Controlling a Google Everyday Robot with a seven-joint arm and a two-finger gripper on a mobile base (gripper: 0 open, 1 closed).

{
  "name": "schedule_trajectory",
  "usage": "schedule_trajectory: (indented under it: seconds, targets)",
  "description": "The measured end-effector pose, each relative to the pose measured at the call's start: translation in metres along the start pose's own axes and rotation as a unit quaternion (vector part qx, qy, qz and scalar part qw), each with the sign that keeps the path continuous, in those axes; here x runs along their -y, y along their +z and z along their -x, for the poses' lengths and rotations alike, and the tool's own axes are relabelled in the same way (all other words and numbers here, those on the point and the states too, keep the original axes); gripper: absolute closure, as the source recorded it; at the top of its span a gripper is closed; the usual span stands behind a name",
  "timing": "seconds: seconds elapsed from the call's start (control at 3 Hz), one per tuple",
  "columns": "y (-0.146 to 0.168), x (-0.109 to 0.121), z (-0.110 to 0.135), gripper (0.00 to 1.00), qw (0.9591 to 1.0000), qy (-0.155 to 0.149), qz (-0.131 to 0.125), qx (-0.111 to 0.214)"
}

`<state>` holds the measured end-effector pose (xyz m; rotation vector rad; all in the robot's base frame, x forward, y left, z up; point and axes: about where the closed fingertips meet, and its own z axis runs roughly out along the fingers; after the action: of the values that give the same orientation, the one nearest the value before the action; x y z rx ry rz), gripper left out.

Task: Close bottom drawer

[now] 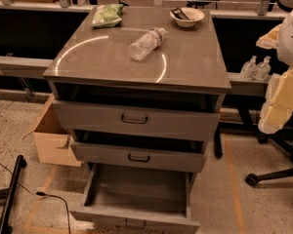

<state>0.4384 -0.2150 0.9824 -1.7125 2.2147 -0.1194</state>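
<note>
Drawer of grey metal, lowest of three, pulled far out, front free for pushing shut; gripper at the view's right edge, jaws wide open.

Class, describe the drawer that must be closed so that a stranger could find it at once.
Find the grey cabinet with a water bottle on top; the gripper hangs at the picture's right edge. Go down its three drawers. The bottom drawer is the lowest, pulled furthest out, its bare grey inside showing.

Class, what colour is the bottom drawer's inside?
Grey, shown in the camera view; the bottom drawer is open. The claw is in view at the right edge.
</note>
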Motion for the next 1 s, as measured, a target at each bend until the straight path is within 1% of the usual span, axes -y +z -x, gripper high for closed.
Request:
schedule_trajectory:
  seconds: [0.33,0.67,1.0]
  targets:
    - [0.000,0.000,0.000,0.00,1.0000,0.000,0.000,0.000]
    - [-0.002,0.000,0.001,0.18,1.0000,-0.003,-0.006,0.003]
    - [0.036,-0.015,0.005,0.41,0.9993,-0.002,0.015,0.034]
